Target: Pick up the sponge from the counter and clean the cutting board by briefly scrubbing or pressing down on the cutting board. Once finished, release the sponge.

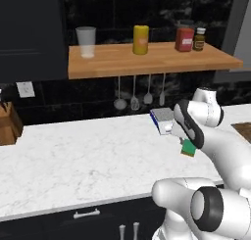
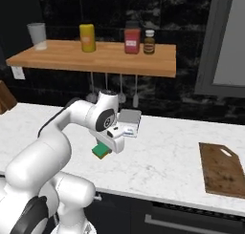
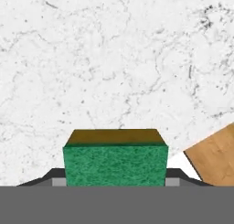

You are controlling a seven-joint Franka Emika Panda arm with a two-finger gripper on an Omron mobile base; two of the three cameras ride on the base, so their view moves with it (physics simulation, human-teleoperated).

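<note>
A: In the left base view, where is the sponge (image 1: 188, 148)?

B: It hangs under the wrist, lifted clear of the white marble surface (image 1: 83, 156), just in front of the grey-white scale (image 1: 163, 120). The arm hides the claw there. A corner of the cutting board (image 1: 243, 130) peeks in to the right of the scale, at the frame's edge.

A: And from the right base view?

B: The claw (image 2: 106, 147) carries the sponge (image 2: 101, 151), which sits off the surface (image 2: 158, 156), again just in front of the scale (image 2: 129, 121). The cutting board (image 2: 223, 168) lies flat well to the right of the scale, nothing on it. The wall shelf (image 2: 95, 58) with its bottles is above and behind the scale.

A: Does the hand view settle the grip?

B: Yes. The sponge (image 3: 115, 159) sits between the dark fingertips (image 3: 176, 176), green face toward the camera, yellow-orange layer beyond, so the claw is pinching the sponge. A brown wooden corner (image 3: 215, 159) shows at the lower right, likely the board, though I can't be sure.

A: So how should the carry go?

B: I'd judge it best to keep the pinch firm and the sponge raised, travel away from the scale toward the board's middle, then descend squarely and press lightly, so the board doesn't slide.
</note>
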